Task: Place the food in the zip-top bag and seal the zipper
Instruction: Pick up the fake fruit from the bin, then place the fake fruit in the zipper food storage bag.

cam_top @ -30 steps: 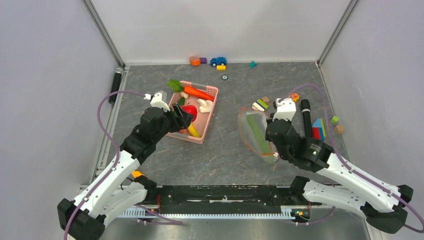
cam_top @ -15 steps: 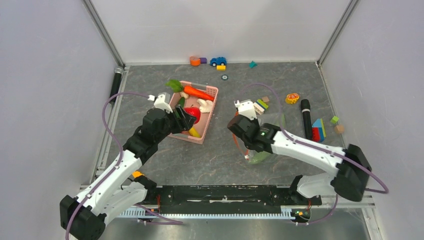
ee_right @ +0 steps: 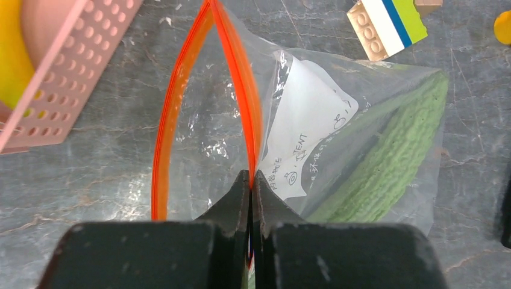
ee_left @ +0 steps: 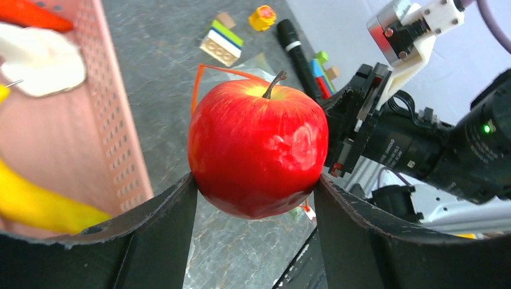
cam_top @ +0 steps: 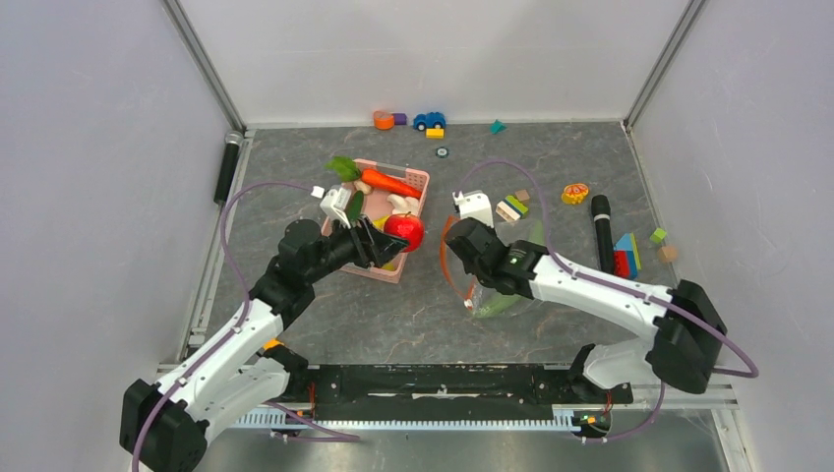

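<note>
My left gripper [cam_top: 395, 240] is shut on a red apple [cam_top: 404, 232], held above the pink basket's right edge. In the left wrist view the apple [ee_left: 258, 147] sits between the jaws of the gripper [ee_left: 256, 180]. My right gripper [cam_top: 459, 264] is shut on the zipper strip [ee_right: 172, 120] of the clear zip-top bag [cam_top: 504, 285], and the mouth gapes open toward the basket. In the right wrist view the gripper [ee_right: 250, 177] pinches the right-hand strip. A green bitter melon [ee_right: 391, 156] lies inside the bag [ee_right: 301, 114]. The slider knob is hidden.
The pink basket [cam_top: 411, 178] holds a carrot [cam_top: 389, 182], a white mushroom [cam_top: 399, 203] and a banana [ee_left: 36, 205]. Toy blocks [cam_top: 511, 206] and a black marker [cam_top: 600, 221] lie behind and right of the bag, and a blue car lies behind it, a little to the left.
My left gripper lifted the apple out of the basket and carried it right, toward the bag. My right gripper swung left, took the bag's strip and pulled the mouth open.
</note>
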{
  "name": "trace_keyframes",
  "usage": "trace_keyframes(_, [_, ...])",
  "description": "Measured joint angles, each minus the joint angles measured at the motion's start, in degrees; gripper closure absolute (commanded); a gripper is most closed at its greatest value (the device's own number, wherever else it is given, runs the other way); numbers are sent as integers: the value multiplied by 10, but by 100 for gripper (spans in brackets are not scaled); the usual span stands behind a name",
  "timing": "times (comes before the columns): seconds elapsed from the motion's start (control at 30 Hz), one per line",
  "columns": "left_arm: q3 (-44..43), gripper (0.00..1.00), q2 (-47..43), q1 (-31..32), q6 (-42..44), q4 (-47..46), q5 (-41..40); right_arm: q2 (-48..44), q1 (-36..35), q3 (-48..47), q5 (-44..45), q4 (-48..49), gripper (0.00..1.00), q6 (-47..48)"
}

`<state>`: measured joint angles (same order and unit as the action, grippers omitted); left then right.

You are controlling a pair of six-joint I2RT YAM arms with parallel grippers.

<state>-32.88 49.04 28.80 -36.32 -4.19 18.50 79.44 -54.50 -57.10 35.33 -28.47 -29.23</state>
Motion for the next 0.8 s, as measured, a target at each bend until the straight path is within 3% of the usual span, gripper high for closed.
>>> trace_keyframes(0.3, [17, 80, 18, 46, -2, -88, 52, -96, 7, 69, -65, 62, 100, 0])
trace_keyframes(0.53, [6, 81, 118, 115, -1, -94, 10, -168, 7, 117, -109, 96, 100, -2])
trace_keyframes(0.8, [-15, 78, 185, 152, -1, -96, -16, -238, 8, 150, -163, 148, 100, -5])
